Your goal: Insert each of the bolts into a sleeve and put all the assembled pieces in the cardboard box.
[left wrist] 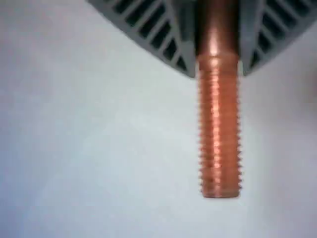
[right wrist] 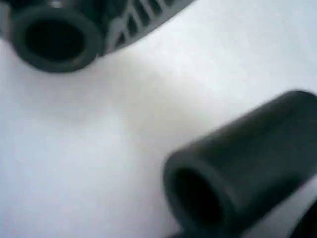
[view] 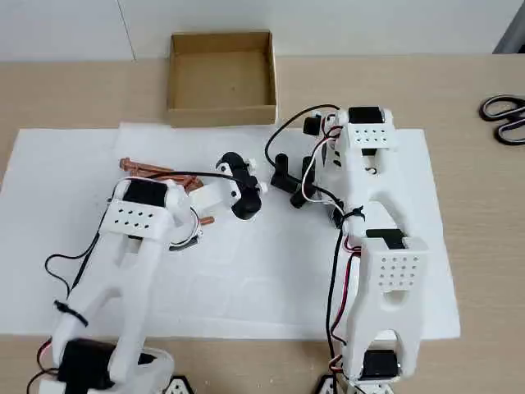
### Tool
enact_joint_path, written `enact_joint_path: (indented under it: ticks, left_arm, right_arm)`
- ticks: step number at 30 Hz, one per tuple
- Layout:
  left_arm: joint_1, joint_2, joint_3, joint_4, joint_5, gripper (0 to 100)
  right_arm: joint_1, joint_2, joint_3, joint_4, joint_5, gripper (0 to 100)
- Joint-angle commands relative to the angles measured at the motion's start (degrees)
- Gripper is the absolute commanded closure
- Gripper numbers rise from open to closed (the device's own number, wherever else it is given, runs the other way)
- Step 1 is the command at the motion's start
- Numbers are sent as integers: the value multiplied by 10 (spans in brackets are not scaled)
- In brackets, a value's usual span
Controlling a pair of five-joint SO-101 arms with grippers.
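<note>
My left gripper (left wrist: 218, 54) is shut on a copper bolt (left wrist: 219, 134), whose threaded end sticks out over the white sheet. From above, that gripper (view: 202, 223) sits right of a small pile of copper bolts (view: 148, 168). My right gripper (view: 297, 185) holds a black sleeve (right wrist: 54, 37), hollow end facing the camera, beside its ribbed jaw. A second black sleeve (right wrist: 237, 168) lies on the sheet close by. More black sleeves (view: 312, 125) lie near the right arm's wrist. The cardboard box (view: 221, 115) stands open at the back, with nothing visible inside.
A white sheet (view: 246, 279) covers the table's middle under both arms. Scissors (view: 504, 115) lie at the far right on bare wood. Cables run from both arms across the sheet.
</note>
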Motion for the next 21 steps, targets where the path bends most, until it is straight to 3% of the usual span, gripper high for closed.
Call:
enact_joint_path:
  ticks: [1, 8, 14, 21]
  left_arm:
    - [3, 18, 1, -58, -7, 994]
    - [3, 97, -3, -117, -19, 994]
    - [-11, 142, -38, -120, -35, 987]
    - [-50, 159, -58, -119, -29, 871]
  right_arm:
    - [3, -46, -3, 12, -1, 995]
    - [3, -46, -3, 12, 0, 995]
    - [3, -46, -3, 12, 0, 995]
    - [3, -45, -3, 12, 0, 995]
